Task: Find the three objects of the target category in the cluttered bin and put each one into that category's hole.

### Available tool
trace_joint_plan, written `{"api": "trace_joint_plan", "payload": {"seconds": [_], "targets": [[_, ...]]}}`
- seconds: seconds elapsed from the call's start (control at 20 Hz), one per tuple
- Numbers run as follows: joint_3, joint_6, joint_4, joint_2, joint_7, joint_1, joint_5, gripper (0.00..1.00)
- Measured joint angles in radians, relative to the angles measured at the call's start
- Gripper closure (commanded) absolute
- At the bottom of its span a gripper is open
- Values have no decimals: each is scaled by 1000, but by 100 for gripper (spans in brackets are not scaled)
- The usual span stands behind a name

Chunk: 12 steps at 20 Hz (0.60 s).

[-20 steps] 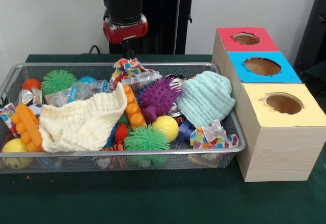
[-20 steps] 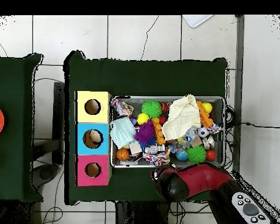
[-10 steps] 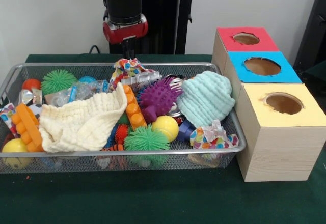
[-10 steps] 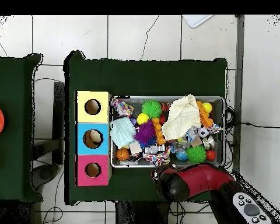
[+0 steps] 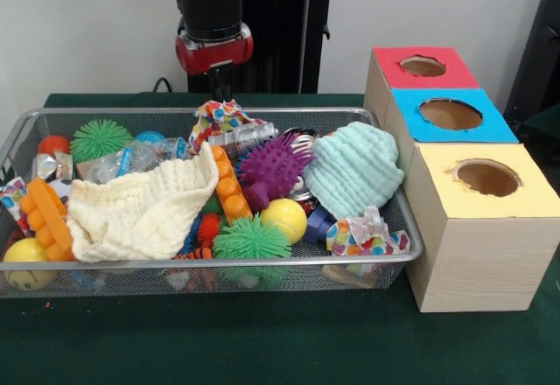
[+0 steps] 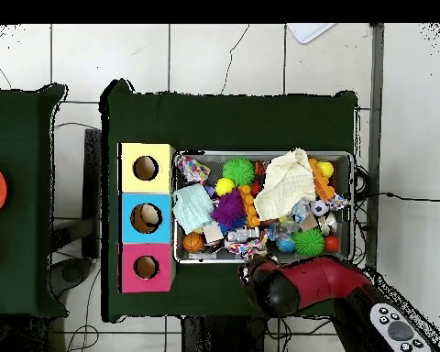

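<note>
I see the wire bin (image 5: 385, 219) crammed with cream cloth (image 5: 140, 214), purple spiky ball (image 5: 271, 168), mint cloth (image 5: 354, 171), the three-hole box (image 5: 472, 227) beside it, gripper (image 5: 220, 83) above the bin's back edge, can't tell whether its pincer is apart

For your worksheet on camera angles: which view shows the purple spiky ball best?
The front view: the purple spiky ball shows its spikes clearly, between the pale blue cloth and the orange blocks. The overhead view shows it only as a small purple patch.

Even, bright diffuse light; my view stays sharp. Soft shadow under the wire bin (image 5: 210, 267); no glare.
</note>
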Motion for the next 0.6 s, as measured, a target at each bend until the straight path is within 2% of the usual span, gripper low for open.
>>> {"api": "trace_joint_plan", "payload": {"seconds": [0.6], "targets": [[49,79,0,-92,0,-7,112,100]]}}
